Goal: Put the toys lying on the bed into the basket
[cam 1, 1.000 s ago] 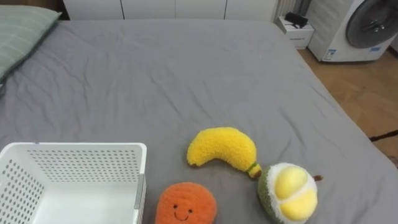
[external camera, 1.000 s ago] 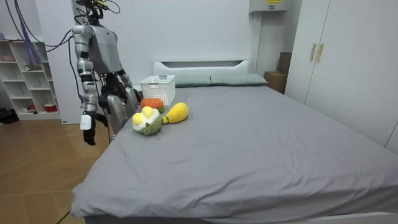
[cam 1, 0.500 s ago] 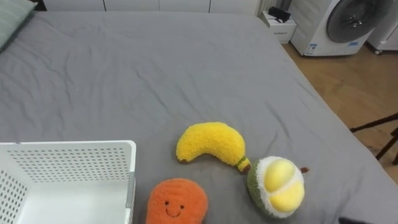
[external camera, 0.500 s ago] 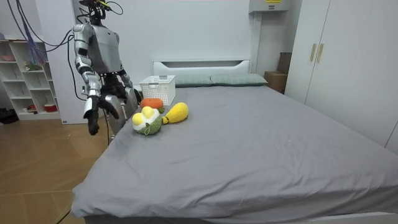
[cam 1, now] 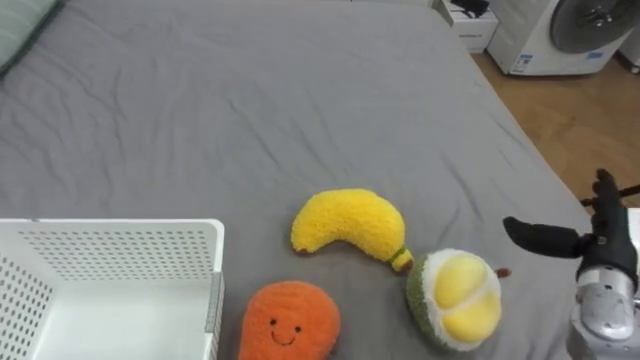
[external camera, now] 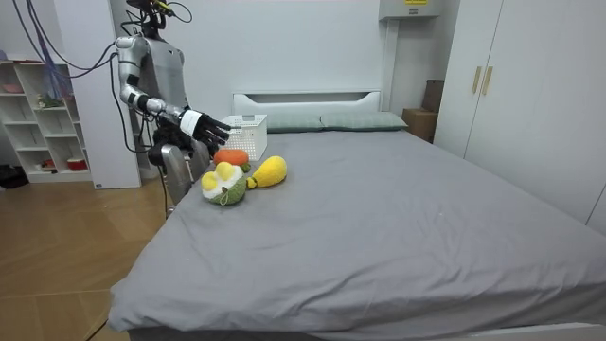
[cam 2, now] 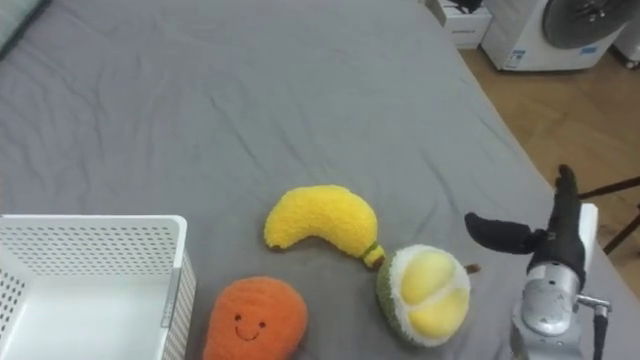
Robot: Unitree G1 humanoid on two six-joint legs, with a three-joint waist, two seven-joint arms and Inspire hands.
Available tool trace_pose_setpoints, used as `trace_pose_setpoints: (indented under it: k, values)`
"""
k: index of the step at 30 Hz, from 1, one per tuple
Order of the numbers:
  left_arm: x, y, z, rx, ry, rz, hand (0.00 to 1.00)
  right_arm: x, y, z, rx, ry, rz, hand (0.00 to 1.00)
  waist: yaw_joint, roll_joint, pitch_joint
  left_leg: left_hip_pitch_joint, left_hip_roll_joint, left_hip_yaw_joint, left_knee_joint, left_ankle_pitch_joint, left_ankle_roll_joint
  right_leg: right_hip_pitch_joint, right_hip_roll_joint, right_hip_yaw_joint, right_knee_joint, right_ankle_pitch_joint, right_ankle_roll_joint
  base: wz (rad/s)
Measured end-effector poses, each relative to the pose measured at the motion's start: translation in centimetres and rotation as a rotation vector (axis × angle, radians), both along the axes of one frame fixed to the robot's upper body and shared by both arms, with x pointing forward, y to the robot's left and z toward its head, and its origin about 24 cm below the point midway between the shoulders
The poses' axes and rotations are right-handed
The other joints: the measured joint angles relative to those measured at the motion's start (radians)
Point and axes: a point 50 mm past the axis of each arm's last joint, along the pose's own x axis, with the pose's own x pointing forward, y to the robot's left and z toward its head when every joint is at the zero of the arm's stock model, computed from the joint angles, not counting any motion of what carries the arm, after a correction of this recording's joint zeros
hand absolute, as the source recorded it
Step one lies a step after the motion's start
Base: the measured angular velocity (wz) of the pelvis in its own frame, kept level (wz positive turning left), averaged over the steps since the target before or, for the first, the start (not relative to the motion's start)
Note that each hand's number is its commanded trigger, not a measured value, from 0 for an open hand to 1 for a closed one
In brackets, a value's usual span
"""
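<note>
Three plush toys lie on the grey bed [cam 1: 250, 90] near its edge: a yellow banana [cam 1: 350, 222], an orange fruit with a smiling face [cam 1: 290, 322] and a green-and-yellow durian [cam 1: 455, 298]. A white perforated basket [cam 1: 120, 235] sits on the bed to the left of the orange toy, and nothing shows inside it. My right hand [cam 1: 598, 250] hovers at the bed's edge, just right of the durian and apart from it. It is open, fingers straight, thumb pointing towards the toy. In the room view I stand at the bedside with that hand [external camera: 213, 126] stretched out above the toys [external camera: 237, 175].
A washing machine [cam 1: 575, 35] and a small white cabinet [cam 1: 470, 25] stand on the wooden floor beyond the bed's right edge. A pillow corner [cam 1: 20, 30] lies at the far left. A white shelf [external camera: 38, 114] stands behind me, and wardrobes [external camera: 511, 95] across the room.
My right arm has swung up from hanging at my side to reach forward over the bed's edge, and its hand has entered the eye views. The head camera has tipped slightly; the toys have not moved.
</note>
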Motion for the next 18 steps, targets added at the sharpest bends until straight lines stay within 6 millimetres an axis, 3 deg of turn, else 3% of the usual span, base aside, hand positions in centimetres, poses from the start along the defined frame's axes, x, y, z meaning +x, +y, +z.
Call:
trace_pose_setpoints:
  k: [6,18]
  values:
    - [-0.1,-0.1,0.0,-0.001,0.004,-0.009,0.00,-0.3,1.0,-0.7,-0.093,0.057,0.049,0.00,0.005,0.001,-0.0022,0.005,-0.001,-0.001,0.003,0.000,0.000,0.005,-0.001,0.001,0.000,0.000,0.000,0.00]
    - [0.0,0.0,0.1,-0.001,0.000,-0.011,0.00,-2.0,3.0,-4.8,-0.097,0.330,0.248,0.00,0.007,0.004,-0.0021,0.003,-0.001,-0.004,0.005,0.000,0.000,0.015,-0.002,-0.004,-0.002,0.000,0.000,0.00]
